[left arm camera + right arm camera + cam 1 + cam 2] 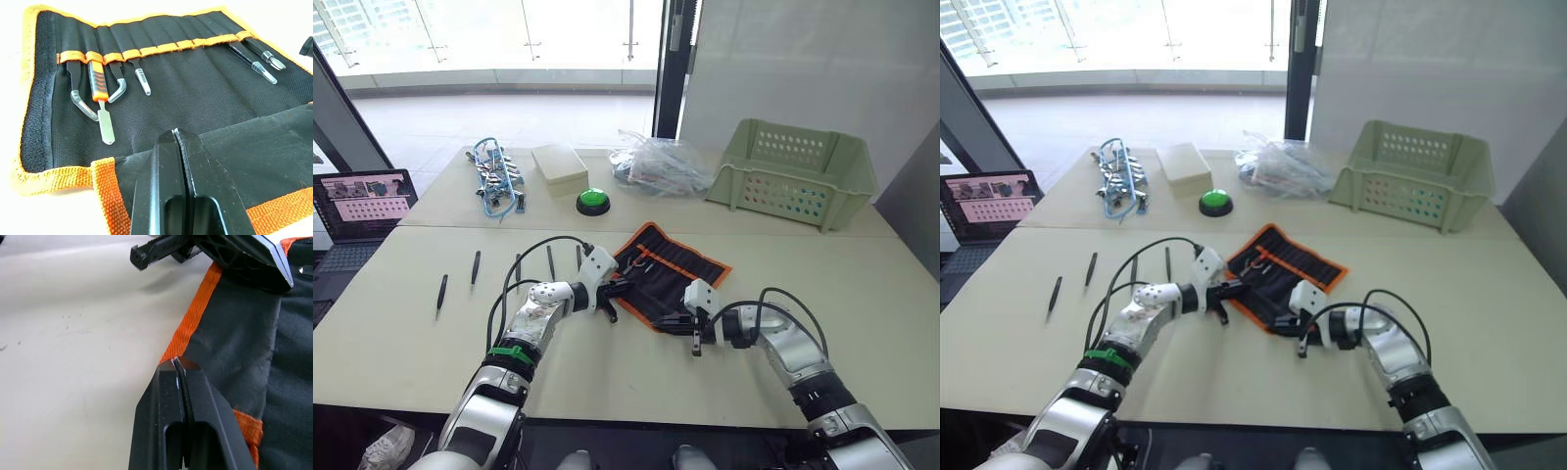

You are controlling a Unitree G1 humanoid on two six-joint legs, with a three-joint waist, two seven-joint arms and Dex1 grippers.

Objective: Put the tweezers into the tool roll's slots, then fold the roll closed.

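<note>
The tool roll (674,266) lies open on the table, black with orange edging. Its slots (161,49) run under an orange band and hold several capped tools, one orange-handled. Several loose black tweezers (476,266) lie in a row to the roll's left, one more (441,292) farthest out. My left gripper (623,291) is at the roll's left edge, its fingers (161,166) shut on the folded-up lower flap. My right gripper (677,320) is at the near corner, shut with its tips (168,382) on the orange edging (195,318).
A pale green basket (798,176) stands at the back right, with a clear plastic bag (661,166) to its left. A green button (593,201), a white box (558,164) and a blue-and-silver cable tangle (497,181) sit behind. A laptop (362,201) is at the far left.
</note>
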